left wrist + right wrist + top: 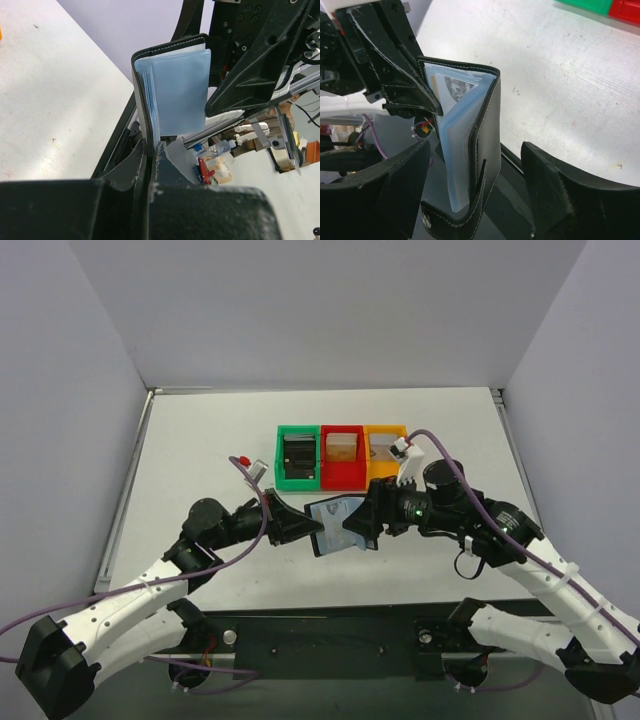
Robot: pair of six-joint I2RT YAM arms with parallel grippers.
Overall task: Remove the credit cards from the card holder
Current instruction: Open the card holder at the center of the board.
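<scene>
There is one card holder (332,520), and there are three bins: one green bin (283,455), one red bin (343,480), one yellow bin (385,430).

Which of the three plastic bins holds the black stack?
The green bin, leftmost in the row, holds the black stack; the red bin holds a tan stack.

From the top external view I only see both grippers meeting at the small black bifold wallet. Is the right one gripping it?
Observer: No. The right gripper stands open, its fingers either side of the black bifold card holder, with gaps showing.
Operator: So what holds it up?
Observer: The left gripper is shut on the edge of its black cover.
Operator: Are the cards out?
Observer: At least one credit card sits inside the grey-blue pockets.
</scene>
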